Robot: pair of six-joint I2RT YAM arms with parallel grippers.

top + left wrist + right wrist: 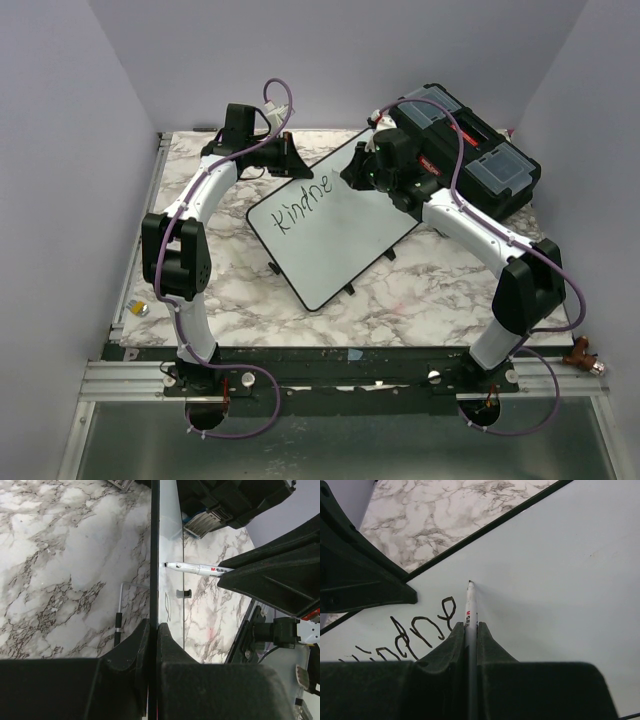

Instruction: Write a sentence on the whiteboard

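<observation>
Top external shows the whiteboard (340, 250) just beside the black toolbox (480, 150), with lettering (305, 205) reading "kindne". The right gripper (471, 629) clamps a marker (470, 605), its tip touching the whiteboard; the left gripper (152, 627) pinches the whiteboard's edge away from the toolbox

Item 1: on whiteboard (340, 240), black handwritten lettering (305, 204), one slanted line, reads "Kindne" in top view; word incomplete. Right wrist view shows same lettering (417, 632) in part: "ndne" legible, preceding chars hidden.

Item 2: marker (200, 569) barrel carries red print, approx. "M&G" in left wrist view; remaining print too small to read.
</observation>
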